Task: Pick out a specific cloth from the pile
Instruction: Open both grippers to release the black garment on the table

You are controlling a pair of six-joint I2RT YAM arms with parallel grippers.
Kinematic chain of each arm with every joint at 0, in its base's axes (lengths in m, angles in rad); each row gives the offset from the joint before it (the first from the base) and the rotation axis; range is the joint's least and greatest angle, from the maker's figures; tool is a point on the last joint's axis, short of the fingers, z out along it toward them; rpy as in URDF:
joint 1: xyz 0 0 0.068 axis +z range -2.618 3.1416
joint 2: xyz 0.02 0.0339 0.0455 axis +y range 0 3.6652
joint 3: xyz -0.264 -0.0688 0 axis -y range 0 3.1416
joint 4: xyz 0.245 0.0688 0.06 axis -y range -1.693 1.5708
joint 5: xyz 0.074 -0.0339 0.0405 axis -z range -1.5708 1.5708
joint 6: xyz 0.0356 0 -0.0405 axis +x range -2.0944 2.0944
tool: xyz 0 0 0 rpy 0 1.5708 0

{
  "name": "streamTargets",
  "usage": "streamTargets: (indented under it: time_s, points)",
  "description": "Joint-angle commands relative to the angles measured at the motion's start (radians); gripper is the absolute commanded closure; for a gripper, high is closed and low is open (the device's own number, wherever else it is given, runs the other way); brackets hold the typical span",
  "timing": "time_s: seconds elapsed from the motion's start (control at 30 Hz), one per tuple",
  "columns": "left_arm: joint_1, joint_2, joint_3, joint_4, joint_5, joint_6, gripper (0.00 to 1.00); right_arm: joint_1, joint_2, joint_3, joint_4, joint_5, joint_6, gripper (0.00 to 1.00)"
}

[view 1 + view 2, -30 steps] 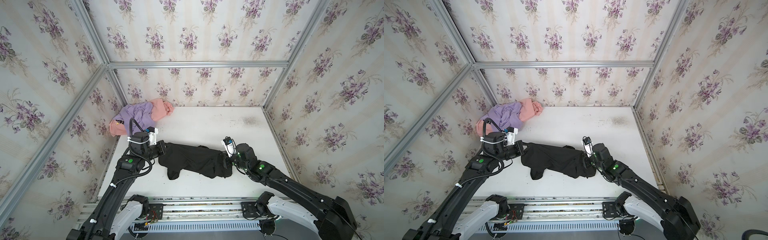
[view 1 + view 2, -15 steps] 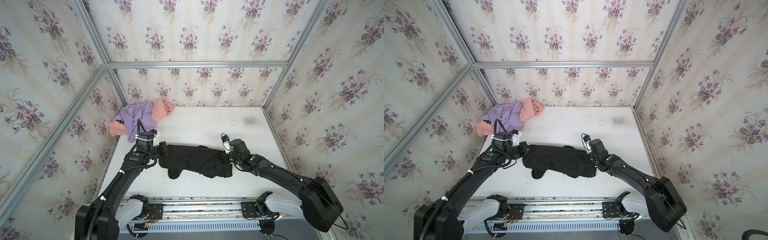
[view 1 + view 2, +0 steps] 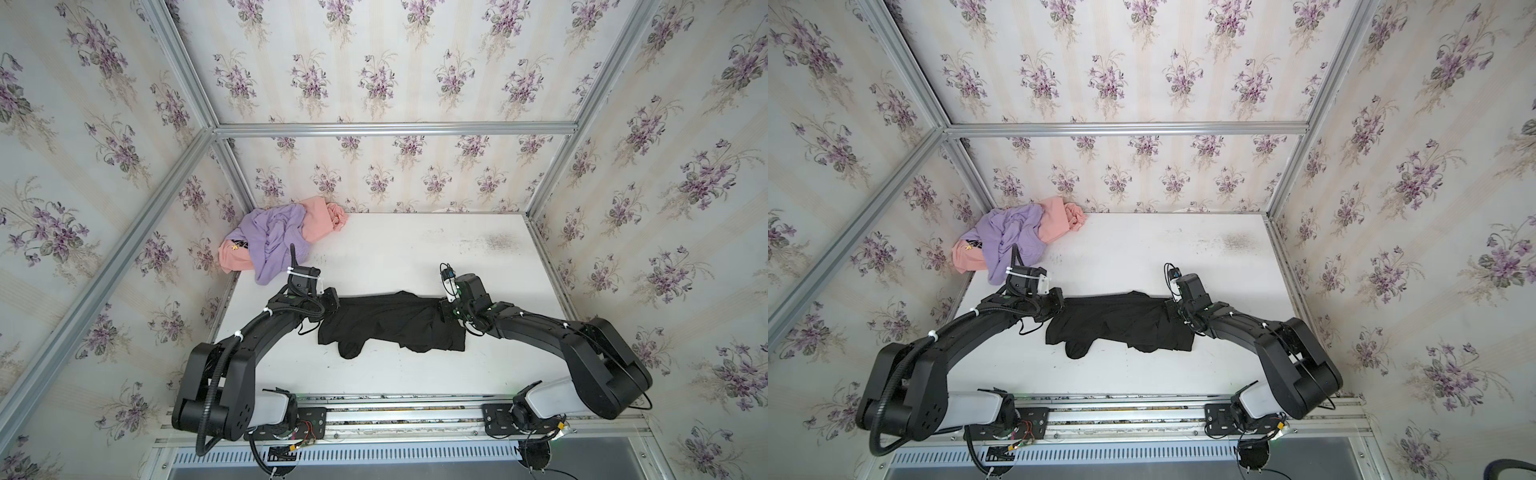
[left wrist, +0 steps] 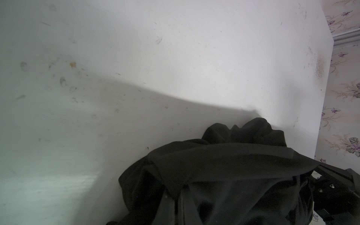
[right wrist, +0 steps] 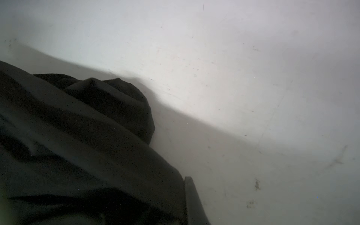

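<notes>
The black cloth (image 3: 390, 322) lies stretched out on the white table (image 3: 399, 249), seen in both top views, apart from the pile. My left gripper (image 3: 332, 301) is shut on its left end. My right gripper (image 3: 444, 310) is shut on its right end. In the left wrist view the cloth (image 4: 224, 175) covers the fingers. In the right wrist view the cloth (image 5: 78, 146) drapes over the jaws and only one finger (image 5: 192, 200) shows beside it. The pile (image 3: 274, 241) sits in the back left corner, a lilac garment on top of a salmon-pink garment (image 3: 320, 218).
Flowered walls (image 3: 374, 183) with aluminium frame posts close in the table on three sides. A metal rail (image 3: 395, 411) with both arm bases runs along the front edge. A dark smudge (image 3: 498, 241) marks the table at the back right.
Both arms have come down low over the table, and the black cloth now lies flatter between the grippers. The pile has not moved.
</notes>
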Motion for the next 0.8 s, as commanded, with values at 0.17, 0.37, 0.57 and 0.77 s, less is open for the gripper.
streamTargets:
  time_s: [0.17, 0.37, 0.57, 0.77]
  points:
    - [0.006, -0.007, -0.003, 0.057, -0.025, 0.026, 0.63, -0.014, 0.060, 0.036, 0.089, -0.079, -0.007, 0.58]
    - [0.010, -0.052, 0.014, 0.041, -0.011, 0.060, 0.46, -0.026, 0.075, 0.068, 0.064, -0.091, -0.019, 0.36]
    - [0.033, -0.136, 0.029, -0.019, -0.050, 0.073, 0.30, -0.045, 0.026, 0.102, 0.008, -0.083, -0.051, 0.31]
    - [0.050, -0.265, 0.048, -0.075, -0.155, 0.119, 0.20, -0.047, -0.116, 0.104, -0.043, -0.047, -0.097, 0.27]
